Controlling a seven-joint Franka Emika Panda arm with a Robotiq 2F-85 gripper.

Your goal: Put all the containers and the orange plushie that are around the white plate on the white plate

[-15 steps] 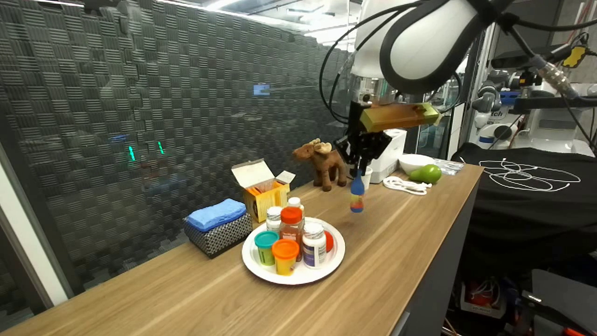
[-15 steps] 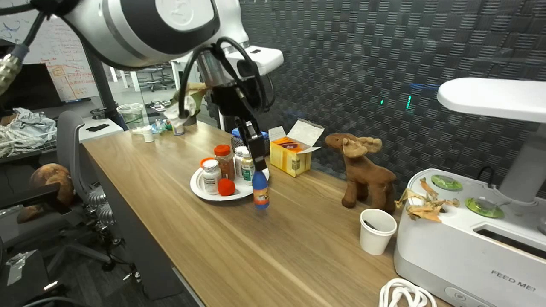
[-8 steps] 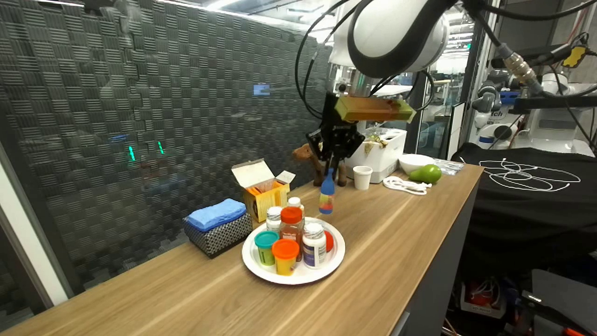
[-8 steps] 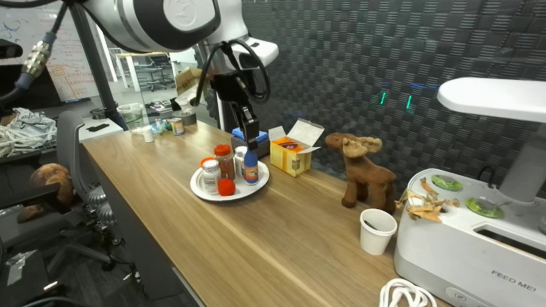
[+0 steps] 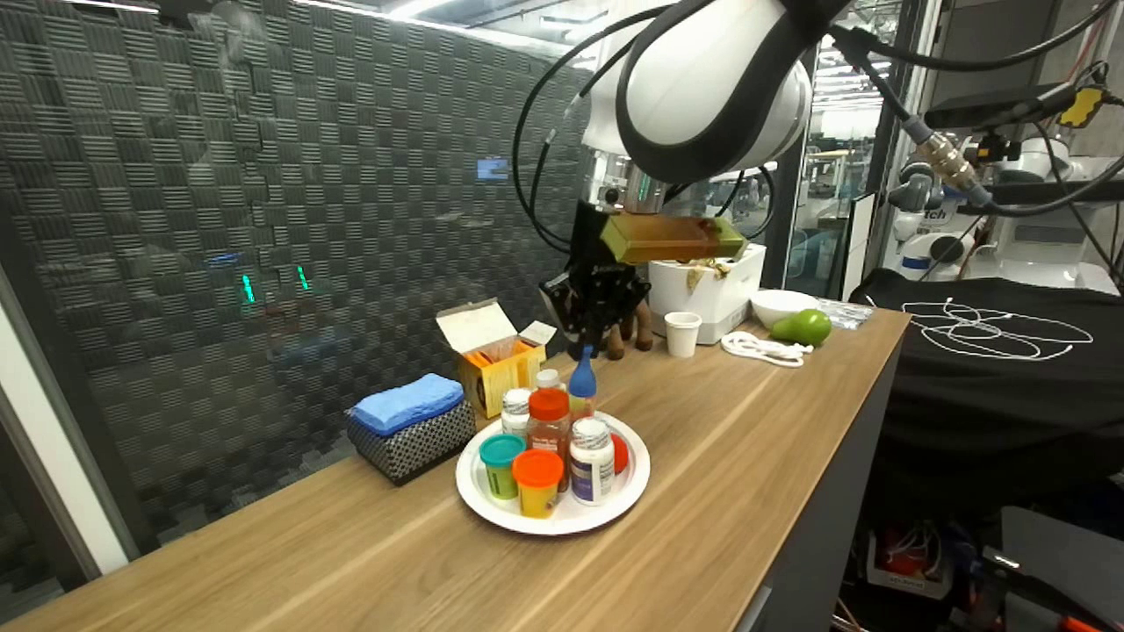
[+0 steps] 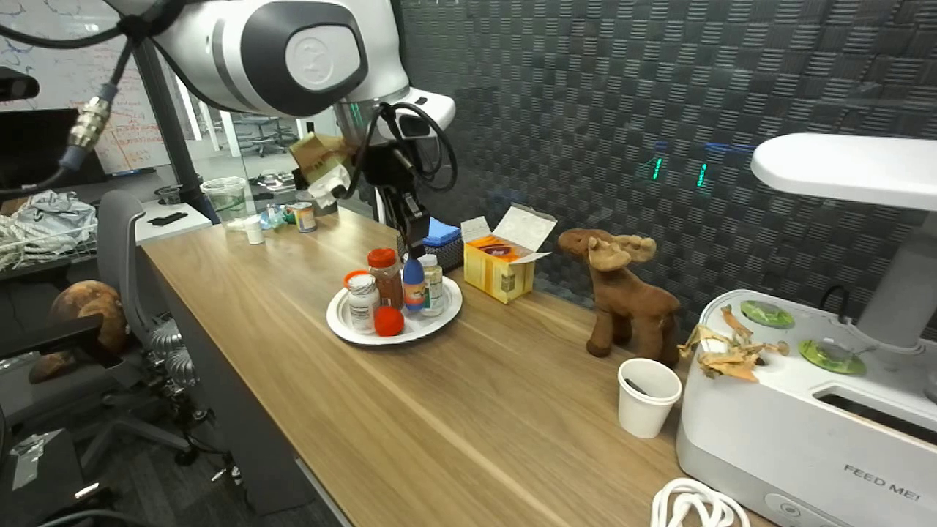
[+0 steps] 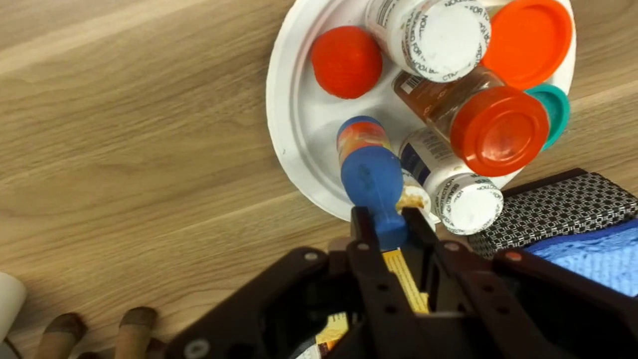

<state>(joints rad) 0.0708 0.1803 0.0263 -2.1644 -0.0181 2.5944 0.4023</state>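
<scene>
In an exterior view, the white arm [image 5: 707, 83] bends in from 1 o'clock and its wrist points down, so the end effector [image 5: 586, 349] hangs above the far side of the white plate [image 5: 562, 525]. It holds the top of a blue bottle [image 5: 582, 379], which is nearly upright, at about 1 o'clock from the plate's middle. The orange plushie [image 5: 620, 454] sits on the plate, between 2 and 3 o'clock, and six more pots and bottles [image 5: 537, 483] stand there too. In an exterior view, the arm reaches in from 11 o'clock over the worktop [image 6: 454, 410], and its low end leans a little toward 5 o'clock. The blue bottle is just beside the red-capped jar [image 6: 384, 277], on its 3 o'clock side. In the wrist view, the end effector pokes in from 6 o'clock. Its two fingers [image 7: 361, 223] are close together, with only the bottle's thin neck between them. The bottle's bottom points to 11 o'clock, over the plate; I can't tell if it touches.
</scene>
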